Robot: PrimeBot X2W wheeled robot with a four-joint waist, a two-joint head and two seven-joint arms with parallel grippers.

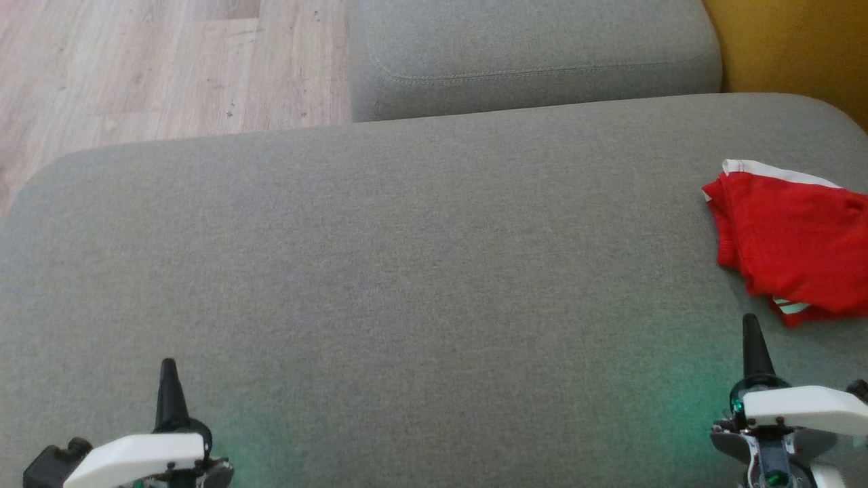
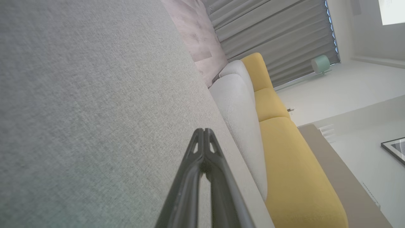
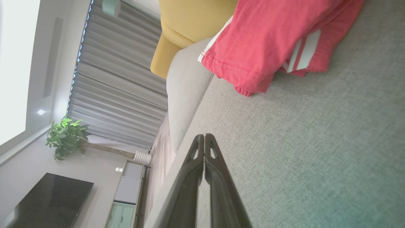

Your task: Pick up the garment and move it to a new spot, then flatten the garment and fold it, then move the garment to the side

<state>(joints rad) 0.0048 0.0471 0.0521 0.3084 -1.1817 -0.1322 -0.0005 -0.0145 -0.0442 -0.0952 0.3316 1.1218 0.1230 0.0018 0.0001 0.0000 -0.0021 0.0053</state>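
Note:
The garment point(image 1: 790, 240) is red with white stripes and lies folded in a compact heap at the far right of the grey cushion point(image 1: 407, 271). In the right wrist view the garment point(image 3: 269, 41) lies just beyond the fingertips, with its striped trim facing me. My right gripper point(image 1: 751, 325) is shut and empty, a short way in front of the garment's near edge. My left gripper point(image 1: 168, 369) is shut and empty at the lower left, far from the garment. Each wrist view shows its gripper's two fingers pressed together, left gripper point(image 2: 204, 130) and right gripper point(image 3: 202, 136).
A second grey cushion point(image 1: 536, 54) stands behind the wide one. Wooden floor point(image 1: 156, 68) lies at the upper left, past the cushion's rounded edge. A yellow sofa part point(image 1: 793, 47) rises at the upper right.

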